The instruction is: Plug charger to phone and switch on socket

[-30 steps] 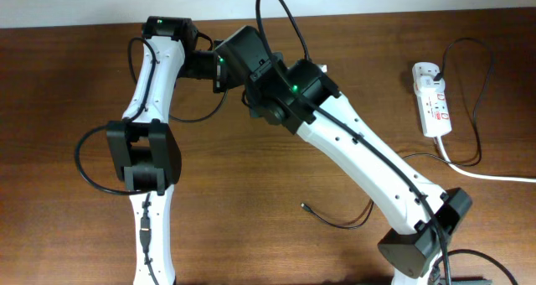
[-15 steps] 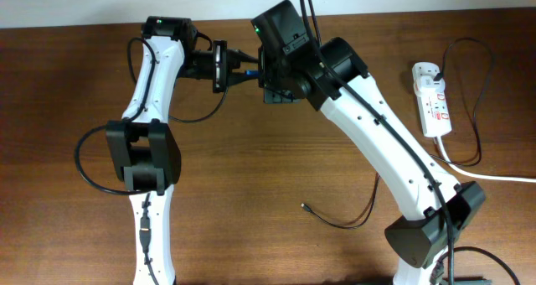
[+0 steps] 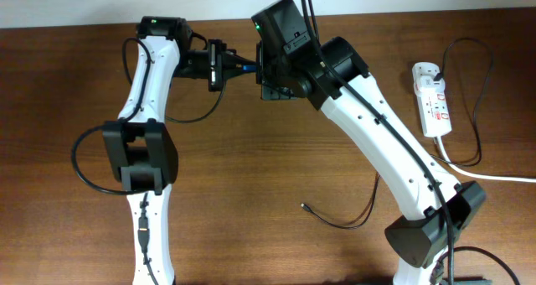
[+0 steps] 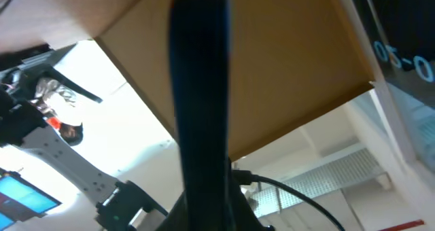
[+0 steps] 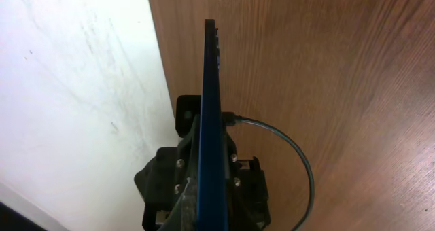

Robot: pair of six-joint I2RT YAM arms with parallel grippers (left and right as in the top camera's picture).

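Blue-edged phone (image 5: 212, 109), dark blur from left wrist — left gripper (image 3: 234, 66) pinches it; right gripper (image 3: 260, 69): holds it too.

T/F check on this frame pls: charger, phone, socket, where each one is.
1. The charger is plugged into the phone. False: its free end lies loose on the table, well apart from the phone.
2. The phone is between the left gripper and the right gripper. True.
3. The socket lies beside the left arm. False: it is at the table's right end, away from both grippers.
4. The right wrist camera sees the phone edge-on. True.
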